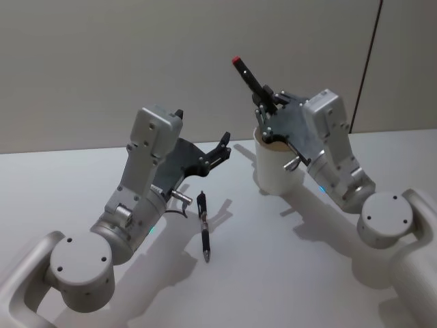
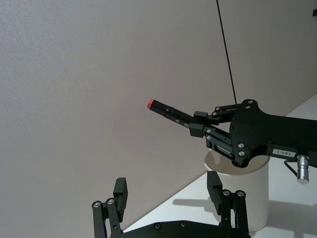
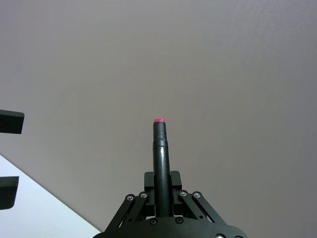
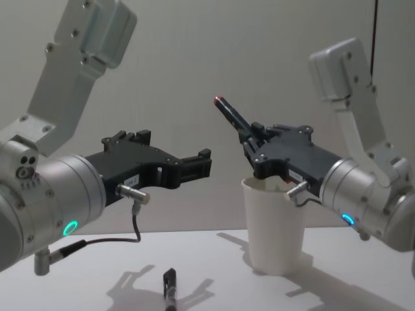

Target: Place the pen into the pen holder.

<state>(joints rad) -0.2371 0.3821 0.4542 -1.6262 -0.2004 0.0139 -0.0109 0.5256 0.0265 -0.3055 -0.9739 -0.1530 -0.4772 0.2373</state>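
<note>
My right gripper (image 1: 263, 96) is shut on a black pen (image 1: 247, 74) with a red end. The pen tilts up and to the left. Gripper and pen hang just over the rim of the pen holder (image 1: 273, 171), a white paper cup standing on the table. The gripper hides the pen's lower end. From the chest, the pen (image 4: 230, 115) rises out of the right gripper (image 4: 249, 137) above the pen holder (image 4: 272, 227). My left gripper (image 1: 222, 149) is open and holds nothing. It hovers above the table to the left of the cup.
A second black pen (image 1: 203, 229) lies flat on the white table (image 1: 287, 260), under and in front of the left gripper. A plain wall stands close behind the table.
</note>
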